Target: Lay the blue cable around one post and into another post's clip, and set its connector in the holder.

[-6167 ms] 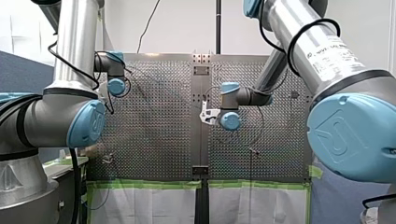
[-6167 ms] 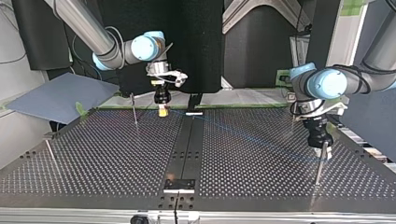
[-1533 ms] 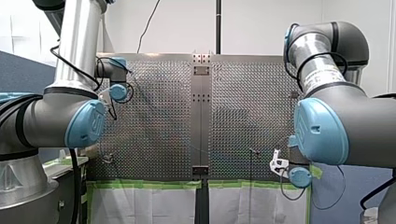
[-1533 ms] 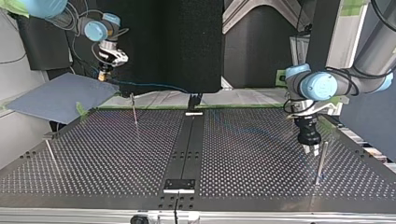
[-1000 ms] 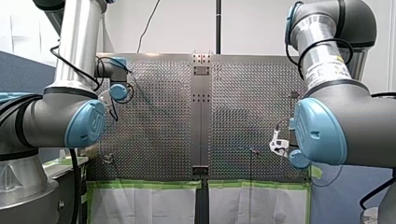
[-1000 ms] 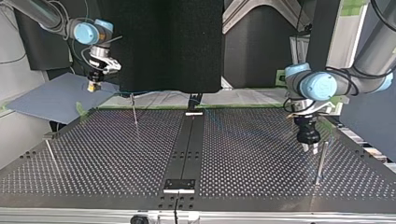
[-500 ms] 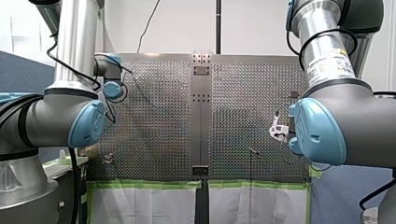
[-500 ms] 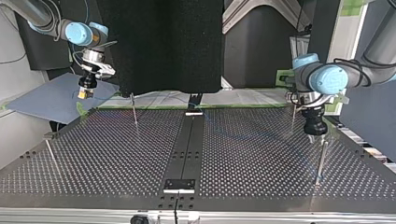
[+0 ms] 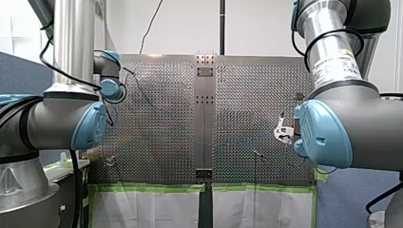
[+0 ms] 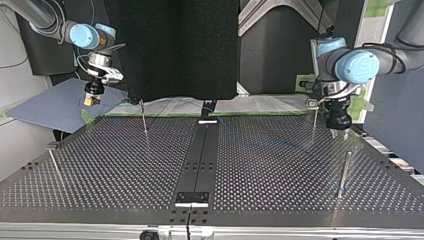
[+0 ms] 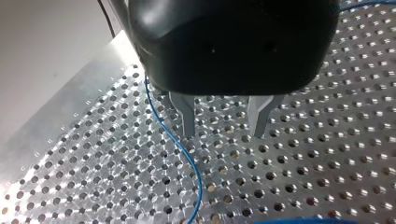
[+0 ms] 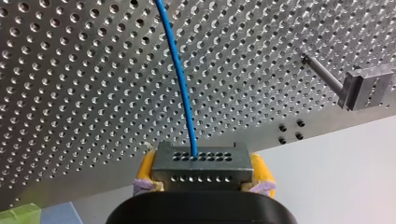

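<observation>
Blue cable (image 12: 182, 79) runs from the connector (image 12: 201, 161) clamped in my right gripper (image 12: 203, 176). My left gripper (image 11: 224, 133) hangs open beside it, so unguided slack could miss the post (image 12: 322, 73).

Blue cable (image 12: 183, 79). Grey connector (image 12: 201, 161), two rows of dark holes. Yellow pads (image 12: 145, 169) on our right gripper (image 12: 203, 173); our left gripper (image 11: 224, 134) black, fingers (image 11: 188, 116) silver. Silver table (image 11: 327, 154), perforated all over; green tape (image 9: 152, 188) at edge.
</observation>
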Controlling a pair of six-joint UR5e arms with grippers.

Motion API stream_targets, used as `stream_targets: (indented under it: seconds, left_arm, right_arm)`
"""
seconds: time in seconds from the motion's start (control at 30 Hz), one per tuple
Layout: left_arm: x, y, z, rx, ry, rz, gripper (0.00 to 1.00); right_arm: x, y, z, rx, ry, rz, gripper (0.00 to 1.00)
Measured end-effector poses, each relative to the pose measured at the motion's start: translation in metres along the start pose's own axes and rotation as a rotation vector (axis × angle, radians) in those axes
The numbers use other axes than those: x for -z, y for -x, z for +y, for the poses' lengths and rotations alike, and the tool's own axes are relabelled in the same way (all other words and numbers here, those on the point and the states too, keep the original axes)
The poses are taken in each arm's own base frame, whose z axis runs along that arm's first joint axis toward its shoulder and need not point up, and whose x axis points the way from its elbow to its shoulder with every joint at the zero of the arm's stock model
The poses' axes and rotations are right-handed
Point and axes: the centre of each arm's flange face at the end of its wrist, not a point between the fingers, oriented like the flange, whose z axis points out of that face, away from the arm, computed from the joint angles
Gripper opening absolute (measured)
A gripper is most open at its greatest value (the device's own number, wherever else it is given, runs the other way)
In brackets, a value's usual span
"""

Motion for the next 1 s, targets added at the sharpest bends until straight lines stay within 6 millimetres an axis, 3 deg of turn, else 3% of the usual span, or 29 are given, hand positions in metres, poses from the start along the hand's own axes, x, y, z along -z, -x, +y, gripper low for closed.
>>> stream_targets:
  seconds: [0.23, 0.63, 1.0]
  left_arm:
    - [0.017, 0.014, 0.001, -0.058, 0.026, 0.009, 0.57]
    - [0.036, 0.054, -0.019, -0.141, 0.001, 0.006, 0.57]
    - [0.047, 0.111, -0.062, -0.208, -0.079, -0.044, 0.57]
  right_arm:
    - [0.002, 0.001, 0.000, -0.003, -0.001, -0.003, 0.00]
    - [0.005, 0.003, -0.001, -0.009, -0.013, -0.010, 0.00]
    - [0.006, 0.003, -0.003, -0.012, -0.024, -0.014, 0.00]
